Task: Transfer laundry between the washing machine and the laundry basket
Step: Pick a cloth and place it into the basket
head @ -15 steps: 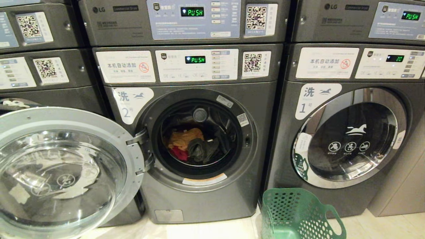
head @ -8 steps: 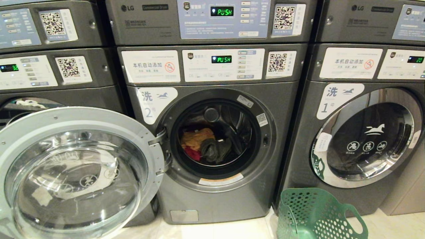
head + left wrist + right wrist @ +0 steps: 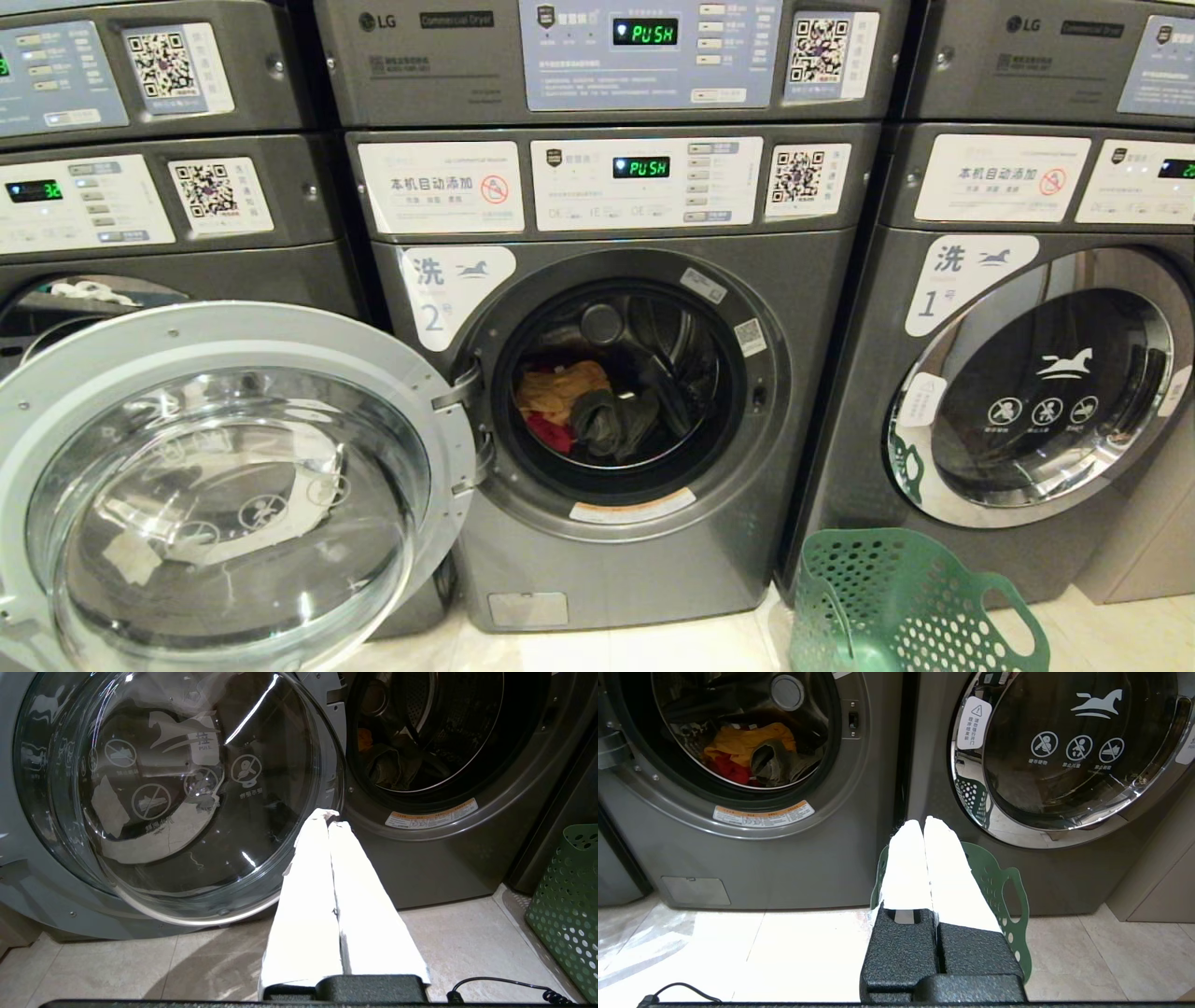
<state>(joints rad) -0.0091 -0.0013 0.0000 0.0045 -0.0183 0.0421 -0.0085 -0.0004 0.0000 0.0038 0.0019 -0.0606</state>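
Between the earlier frames and this one, the whole head view swung to the left, so the robot itself had turned or driven; nothing in the scene moved. No transfer had started: the clothes (image 3: 586,411) lay in the drum of the washing machine (image 3: 616,392), ahead of both claws, door (image 3: 224,485) open. The laundry basket (image 3: 994,882) stood empty just beyond the right claw (image 3: 923,823). Both claws, left claw (image 3: 327,816) too, were pressed together, holding nothing, arms low and level.

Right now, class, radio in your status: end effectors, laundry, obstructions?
Both end effectors shut, empty. Laundry in open washer. Basket on floor, right. Door swung left.
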